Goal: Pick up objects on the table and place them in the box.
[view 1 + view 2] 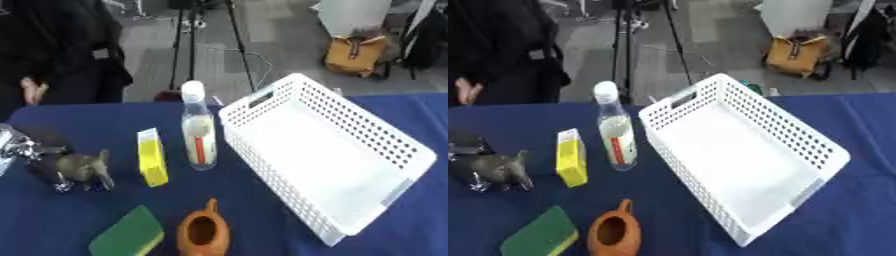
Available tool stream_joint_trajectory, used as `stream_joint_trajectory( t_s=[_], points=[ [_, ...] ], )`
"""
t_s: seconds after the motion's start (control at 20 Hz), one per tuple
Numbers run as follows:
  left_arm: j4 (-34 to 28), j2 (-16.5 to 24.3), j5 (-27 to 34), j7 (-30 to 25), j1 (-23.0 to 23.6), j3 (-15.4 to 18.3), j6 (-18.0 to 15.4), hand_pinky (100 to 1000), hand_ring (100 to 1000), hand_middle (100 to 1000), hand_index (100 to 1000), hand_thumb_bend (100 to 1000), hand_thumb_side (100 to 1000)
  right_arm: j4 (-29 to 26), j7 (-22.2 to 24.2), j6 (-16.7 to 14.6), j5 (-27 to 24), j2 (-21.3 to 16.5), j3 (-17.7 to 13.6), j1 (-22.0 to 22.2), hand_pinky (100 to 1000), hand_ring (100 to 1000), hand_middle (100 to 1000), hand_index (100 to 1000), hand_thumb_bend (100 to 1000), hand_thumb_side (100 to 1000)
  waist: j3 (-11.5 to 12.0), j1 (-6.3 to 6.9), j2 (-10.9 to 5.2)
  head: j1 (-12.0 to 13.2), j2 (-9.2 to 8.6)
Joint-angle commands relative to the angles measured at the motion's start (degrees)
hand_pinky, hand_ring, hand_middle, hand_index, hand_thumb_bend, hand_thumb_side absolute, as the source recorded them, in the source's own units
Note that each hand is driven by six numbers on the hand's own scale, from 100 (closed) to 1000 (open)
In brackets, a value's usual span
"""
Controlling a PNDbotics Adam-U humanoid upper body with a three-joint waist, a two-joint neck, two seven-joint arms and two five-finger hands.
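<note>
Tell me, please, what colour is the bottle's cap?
White; the bottle cap shows best in the left eye view.

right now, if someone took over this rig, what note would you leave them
Left robot hand: at the table's left edge beside the yellow carton, fingers open, holding nothing.
Right robot hand: not in view.
White perforated plastic basket: on the blue tablecloth, right side, nothing in it.
Still on the cloth, left of the basket: clear plastic bottle with white cap, upright yellow carton, green sponge, brown clay pot.
Done: nothing placed yet. Left: all four items.
</note>
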Motion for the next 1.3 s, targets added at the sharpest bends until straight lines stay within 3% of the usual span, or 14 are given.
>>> stream_joint_trajectory(
  t_s=[0.05,0.35,0.45,0.6,0.8,1.3],
  points=[
    [-0.19,1.14,0.37,-0.24,-1.35,0.34,0.20,1000,820,645,746,380,706,-0.65,-0.36,0.13,-0.43,-0.73,-0.52,-0.55,630,654,571,568,100,581,-0.02,-0.07,-1.17,-0.18,-0.46],
    [-0.48,0.99,1.42,0.68,-1.65,0.64,1.30,1000,795,608,709,290,711,-0.65,-0.13,0.19,-0.43,-0.64,-0.50,-0.43,629,653,569,568,100,580,0.14,0.00,-1.33,-0.23,-0.39],
    [-0.51,0.90,1.69,1.17,-1.62,0.69,1.72,932,783,592,692,247,727,-0.65,-0.05,0.19,-0.42,-0.56,-0.53,-0.41,630,652,568,566,100,577,0.09,0.04,-1.31,-0.27,-0.52],
    [-0.40,0.78,2.26,2.13,-1.51,0.83,2.42,908,779,586,687,225,731,-0.65,0.04,0.27,-0.38,-0.51,-0.60,-0.30,630,652,568,566,100,576,0.00,0.01,-1.22,-0.33,-0.65],
    [-0.12,0.72,2.33,2.70,-1.59,0.82,3.21,869,752,559,667,100,746,-0.65,0.19,0.34,-0.33,-0.50,-0.61,-0.25,630,652,568,566,100,572,0.05,-0.06,-1.17,-0.34,-0.66],
    [-0.45,0.81,2.04,2.70,-2.09,0.85,4.04,851,726,531,641,100,752,-0.65,0.39,0.66,-0.33,-0.42,-0.70,0.05,630,651,567,567,100,569,0.33,-0.12,-1.45,-0.45,-0.46]
  ],
)
